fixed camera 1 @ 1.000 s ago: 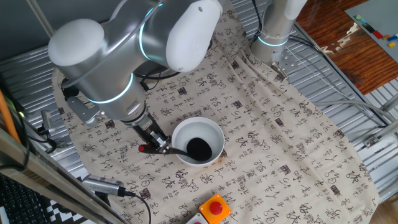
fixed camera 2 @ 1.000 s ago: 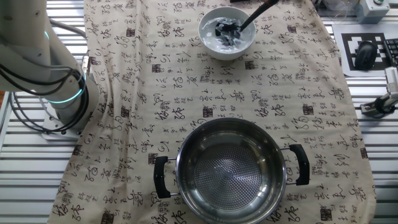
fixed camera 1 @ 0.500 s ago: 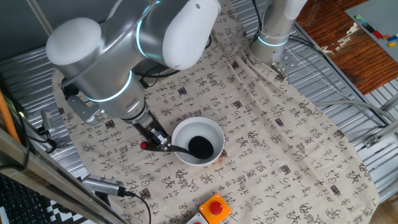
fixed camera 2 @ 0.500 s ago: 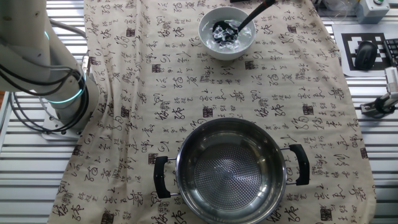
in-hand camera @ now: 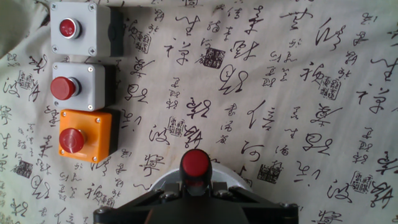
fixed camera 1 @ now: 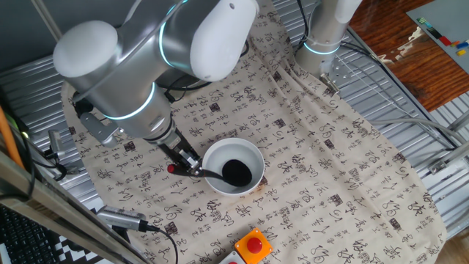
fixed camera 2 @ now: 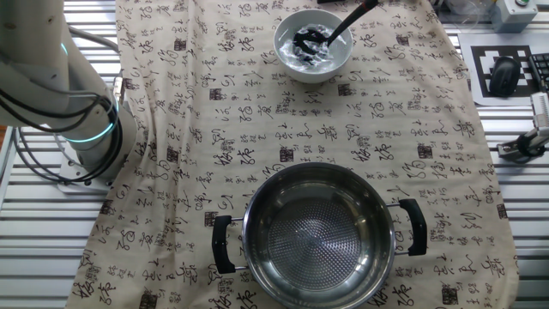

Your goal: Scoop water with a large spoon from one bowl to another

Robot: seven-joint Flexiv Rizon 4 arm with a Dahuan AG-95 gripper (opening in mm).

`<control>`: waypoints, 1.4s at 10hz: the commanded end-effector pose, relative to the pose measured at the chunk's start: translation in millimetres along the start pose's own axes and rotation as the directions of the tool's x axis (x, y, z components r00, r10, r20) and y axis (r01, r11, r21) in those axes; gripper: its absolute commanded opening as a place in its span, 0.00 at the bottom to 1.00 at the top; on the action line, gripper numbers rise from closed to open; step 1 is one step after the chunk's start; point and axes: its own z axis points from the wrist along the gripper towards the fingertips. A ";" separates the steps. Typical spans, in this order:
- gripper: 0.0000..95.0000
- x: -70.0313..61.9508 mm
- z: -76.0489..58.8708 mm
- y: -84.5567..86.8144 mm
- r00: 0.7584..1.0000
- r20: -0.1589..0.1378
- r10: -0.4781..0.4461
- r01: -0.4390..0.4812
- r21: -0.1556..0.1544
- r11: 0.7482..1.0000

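Observation:
The large spoon, a black ladle [fixed camera 1: 234,173], has its cup down inside the white bowl [fixed camera 1: 251,155] near the table's front. Its thin handle [fixed camera 2: 347,19] slants up out of the bowl [fixed camera 2: 287,62], and its red tip [fixed camera 1: 171,169] sticks out past my gripper [fixed camera 1: 187,165], which is shut on the handle. In the hand view the red tip [in-hand camera: 195,163] sits between the dark jaws above the bowl's white rim [in-hand camera: 161,180]. The steel bowl [fixed camera 2: 317,230] with two black handles stands apart at the other end of the cloth.
A cloth printed with calligraphy [fixed camera 1: 330,161] covers the table. Three button boxes lie beside the white bowl: an orange one [in-hand camera: 84,135] and two grey ones [in-hand camera: 78,86]. A second arm's base [fixed camera 2: 81,129] stands at the cloth's edge.
The gripper has shifted slightly, and the ladle's cup has moved a little across the white bowl, stirring the water.

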 end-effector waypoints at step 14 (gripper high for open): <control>0.00 11.8 -4.6 2.2 0.998 -0.056 -0.011 0.011 -0.003 1.000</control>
